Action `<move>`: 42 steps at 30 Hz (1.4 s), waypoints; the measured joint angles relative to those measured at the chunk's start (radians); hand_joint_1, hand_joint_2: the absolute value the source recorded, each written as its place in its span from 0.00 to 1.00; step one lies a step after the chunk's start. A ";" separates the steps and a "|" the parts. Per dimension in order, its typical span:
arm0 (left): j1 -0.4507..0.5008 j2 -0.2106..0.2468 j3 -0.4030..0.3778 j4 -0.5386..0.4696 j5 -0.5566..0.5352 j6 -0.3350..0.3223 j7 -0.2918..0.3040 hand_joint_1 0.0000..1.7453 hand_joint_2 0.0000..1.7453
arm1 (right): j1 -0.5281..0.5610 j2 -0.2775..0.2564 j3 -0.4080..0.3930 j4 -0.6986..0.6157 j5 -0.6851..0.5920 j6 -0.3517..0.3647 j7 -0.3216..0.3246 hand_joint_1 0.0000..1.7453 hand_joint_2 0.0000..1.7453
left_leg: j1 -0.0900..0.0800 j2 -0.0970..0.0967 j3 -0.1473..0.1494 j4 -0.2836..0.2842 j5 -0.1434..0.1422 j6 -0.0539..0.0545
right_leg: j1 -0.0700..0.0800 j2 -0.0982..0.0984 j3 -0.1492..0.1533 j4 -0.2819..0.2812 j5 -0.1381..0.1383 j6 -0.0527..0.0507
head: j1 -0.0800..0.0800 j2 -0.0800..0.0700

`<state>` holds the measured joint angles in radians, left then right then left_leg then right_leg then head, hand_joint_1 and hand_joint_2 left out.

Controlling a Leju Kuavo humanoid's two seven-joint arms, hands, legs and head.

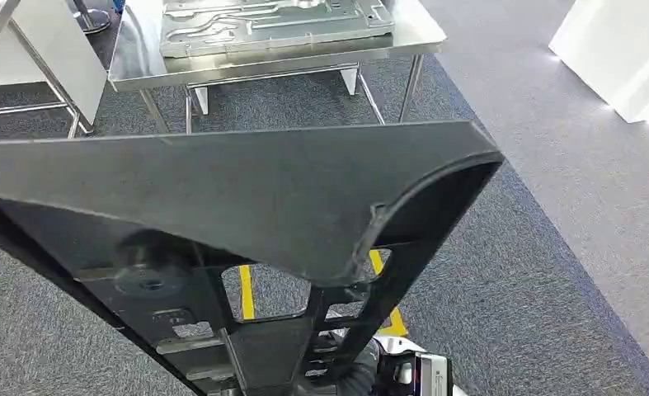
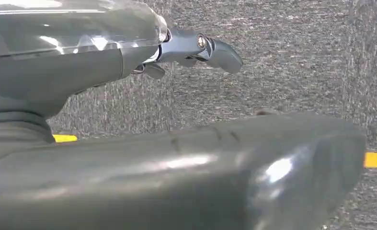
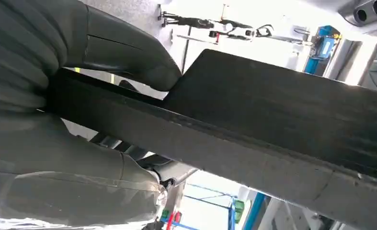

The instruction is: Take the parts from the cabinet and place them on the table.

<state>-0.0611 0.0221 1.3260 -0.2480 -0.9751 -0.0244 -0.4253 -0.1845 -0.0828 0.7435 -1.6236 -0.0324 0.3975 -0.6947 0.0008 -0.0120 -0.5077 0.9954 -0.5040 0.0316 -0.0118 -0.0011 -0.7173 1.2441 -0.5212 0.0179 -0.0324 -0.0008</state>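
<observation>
A large black plastic part with ribs and cut-outs hangs tilted close in front of me in the head view, over grey carpet. In the right wrist view my right hand grips one edge of this black part, thumb on one face and the rest of the hand on the other. My left hand hangs over the carpet with its fingers stretched out and nothing in it. The shiny metal table stands ahead, beyond the part.
A flat grey metal plate lies on that table. A white block stands at the far right, and another white stand at the far left. Yellow tape lines mark the carpet below the part.
</observation>
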 joint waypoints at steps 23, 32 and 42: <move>0.004 -0.003 -0.002 0.000 -0.010 -0.002 -0.011 0.00 0.00 | 0.015 -0.003 -0.006 -0.020 0.008 -0.006 0.000 0.95 1.00 | 0.015 0.011 -0.084 0.022 0.055 -0.024 | -0.003 0.000 0.233 -0.210 -0.020 0.008 | -0.004 0.000; 0.002 -0.003 -0.003 0.000 -0.011 -0.003 -0.014 0.00 0.00 | 0.022 -0.005 -0.007 -0.024 0.011 -0.012 0.000 0.95 1.00 | 0.004 0.001 0.020 0.013 -0.022 -0.010 | 0.005 0.001 0.050 -0.111 0.016 -0.008 | 0.001 0.000; -0.006 -0.008 -0.004 0.000 -0.017 -0.006 -0.018 0.00 0.00 | 0.027 -0.006 -0.012 -0.034 0.021 -0.018 0.000 0.95 1.00 | 0.010 0.005 -0.092 0.252 -0.099 -0.066 | 0.005 0.002 0.144 -0.243 0.065 -0.047 | -0.002 0.000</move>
<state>-0.0676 0.0141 1.3218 -0.2480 -0.9918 -0.0301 -0.4429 -0.1574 -0.0885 0.7313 -1.6575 -0.0119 0.3796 -0.6947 0.0109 -0.0072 -0.6000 1.2475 -0.6030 -0.0343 -0.0072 0.0013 -0.5737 1.0012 -0.4561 -0.0292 -0.0347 -0.0008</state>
